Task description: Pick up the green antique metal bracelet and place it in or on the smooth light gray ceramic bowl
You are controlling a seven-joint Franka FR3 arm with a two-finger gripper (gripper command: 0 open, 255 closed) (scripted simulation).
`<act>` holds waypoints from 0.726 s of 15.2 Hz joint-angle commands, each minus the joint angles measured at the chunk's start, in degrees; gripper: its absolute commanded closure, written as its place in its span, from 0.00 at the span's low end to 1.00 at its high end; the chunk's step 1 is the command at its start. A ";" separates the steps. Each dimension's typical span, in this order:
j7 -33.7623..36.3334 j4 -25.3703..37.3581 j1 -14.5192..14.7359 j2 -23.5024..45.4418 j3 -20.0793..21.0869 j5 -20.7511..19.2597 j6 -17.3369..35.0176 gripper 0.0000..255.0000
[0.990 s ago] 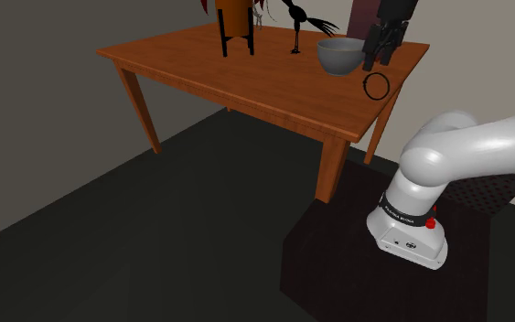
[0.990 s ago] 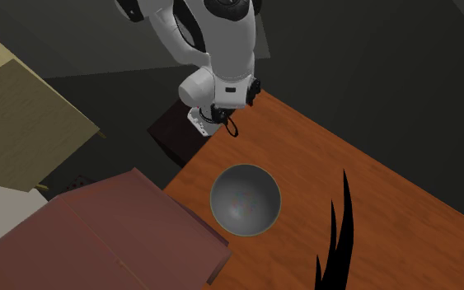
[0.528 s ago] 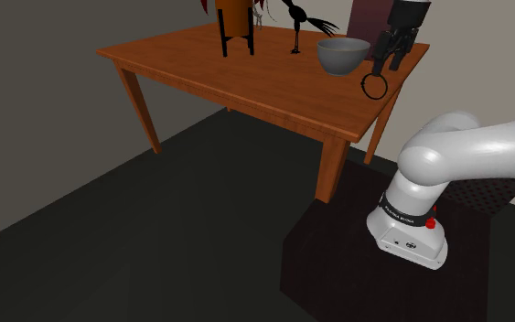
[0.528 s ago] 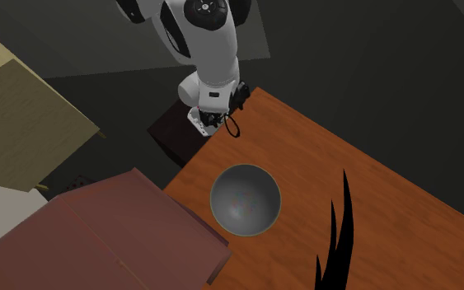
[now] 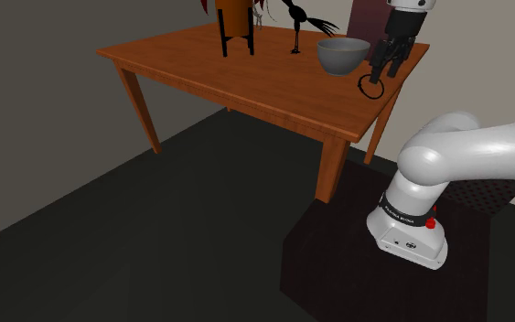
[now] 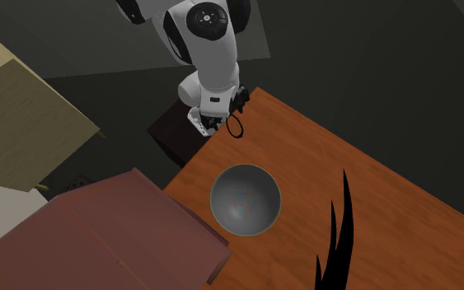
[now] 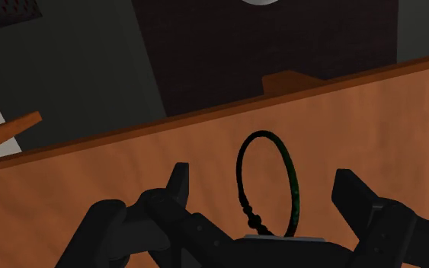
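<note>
Altogether, one of each thing can be counted. One wooden table [image 5: 246, 82] carries, from the shoulder view's left to its right, one orange-brown pot [image 5: 232, 11] on black legs, one spindly black figure [image 5: 297, 23], one grey bowl [image 5: 342, 55] and one bracelet [image 7: 292, 186]. The bracelet is a thin dark ring with a green tinge. It is at the table edge nearest the stand, just beside the bowl on the shoulder view's right and directly under the gripper [image 5: 380, 71]. The black fingers [image 7: 176, 190] stand wide apart, one on each side of the ring, and neither touches it. Whether the ring lies flat on the wood I cannot tell.

Grey walls [image 5: 26, 110] and a dark floor [image 5: 155, 238] surround the table. The white arm [image 5: 466, 151] rises from its dark stand [image 5: 337, 265] at the lower right.

Looking down from above, the second exterior view adds a pale wooden cupboard [image 6: 24, 99] and a reddish-brown block [image 6: 131, 231] left of the table, and it looks into the bowl's hollow. The wrist view brings out the ring's green and a few small beads on it near the palm.
</note>
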 commanded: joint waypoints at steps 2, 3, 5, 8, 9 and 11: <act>-0.01 -0.03 0.00 0.00 -0.01 -0.01 0.02 0.00; -0.01 -0.03 -0.01 -0.01 -0.01 -0.01 0.02 1.00; -0.01 -0.03 -0.01 -0.01 -0.01 -0.01 0.02 1.00; -0.01 -0.03 -0.01 -0.01 -0.01 -0.01 0.02 1.00; -0.01 -0.03 -0.01 -0.01 -0.01 -0.01 0.02 1.00; -0.01 -0.03 -0.01 -0.01 -0.02 -0.02 0.03 1.00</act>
